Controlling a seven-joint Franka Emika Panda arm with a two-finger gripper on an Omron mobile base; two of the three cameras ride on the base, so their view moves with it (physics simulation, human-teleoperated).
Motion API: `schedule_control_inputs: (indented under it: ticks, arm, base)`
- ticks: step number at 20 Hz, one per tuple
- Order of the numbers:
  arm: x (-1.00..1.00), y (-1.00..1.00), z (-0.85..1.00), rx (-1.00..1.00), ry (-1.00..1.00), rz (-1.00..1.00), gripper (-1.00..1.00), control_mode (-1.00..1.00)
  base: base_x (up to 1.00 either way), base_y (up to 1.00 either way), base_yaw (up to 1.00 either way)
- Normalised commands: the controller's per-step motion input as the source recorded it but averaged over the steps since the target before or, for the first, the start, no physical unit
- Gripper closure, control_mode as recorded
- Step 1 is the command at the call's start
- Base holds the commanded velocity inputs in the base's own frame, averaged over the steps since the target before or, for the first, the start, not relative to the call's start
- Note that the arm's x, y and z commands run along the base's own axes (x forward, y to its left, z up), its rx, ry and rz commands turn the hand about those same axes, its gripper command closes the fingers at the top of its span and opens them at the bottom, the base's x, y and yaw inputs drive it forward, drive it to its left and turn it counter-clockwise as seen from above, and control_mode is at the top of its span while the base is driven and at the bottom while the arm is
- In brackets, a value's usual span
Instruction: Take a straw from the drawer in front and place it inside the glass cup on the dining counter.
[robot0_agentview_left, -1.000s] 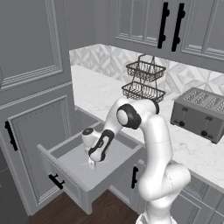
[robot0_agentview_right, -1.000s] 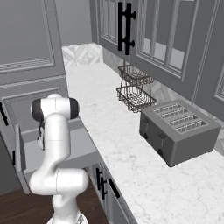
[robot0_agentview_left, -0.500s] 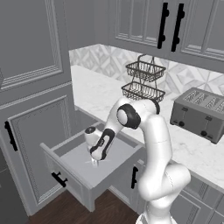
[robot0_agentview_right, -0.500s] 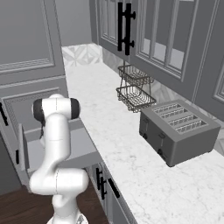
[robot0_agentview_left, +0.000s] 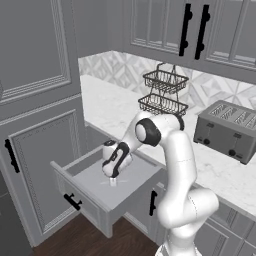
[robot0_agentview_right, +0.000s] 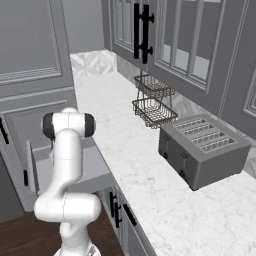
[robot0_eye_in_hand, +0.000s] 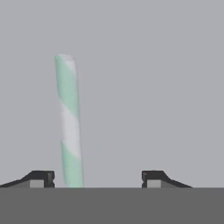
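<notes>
The drawer (robot0_agentview_left: 134, 183) stands pulled out below the worktop, a straw on its light-grey floor. My gripper (robot0_agentview_left: 112, 180) reaches straight down into it, close to the floor. In the hand view a thin straw (robot0_eye_in_hand: 69, 122) with pale green and white stripes lies on the drawer floor. It sits between my fingertips (robot0_eye_in_hand: 41, 177) but much nearer the left one, and the gripper (robot0_eye_in_hand: 97, 178) is open with a wide gap on the right. The arm hides the hand in the right base view, where the drawer (robot0_agentview_right: 31, 167) shows edge-on. The glass cup and dining counter are out of view.
A two-tier wire basket (robot0_agentview_left: 164, 92) and a grey toaster (robot0_agentview_left: 227, 130) stand on the marble worktop (robot0_agentview_left: 112, 107) behind the drawer. Tall grey cabinet doors (robot0_agentview_left: 35, 125) rise to the left. The drawer front carries a short black handle (robot0_agentview_left: 73, 201).
The hand has moved back a little towards the worktop. The drawer has slid partly inwards with it; the base and everything else stay where they were.
</notes>
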Motion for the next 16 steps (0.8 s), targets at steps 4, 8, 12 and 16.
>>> schedule_control_inputs:
  ticks: [4,8,12,16]
  arm:
    - [-0.05,-0.07,-1.0,0.08,0.0,0.01,1.0,-1.0]
    - [-0.35,0.26,-1.0,0.1,0.0,0.05,1.0,-1.0]
    - [-0.12,0.78,-0.9,0.03,0.0,0.09,1.0,-1.0]
    - [0.0,0.91,-0.76,0.0,0.0,0.11,1.0,-1.0]
  base:
    - [0.0,0.0,0.0]
    - [0.0,0.0,0.0]
    - [0.0,0.0,0.0]
    - [0.0,0.0,0.0]
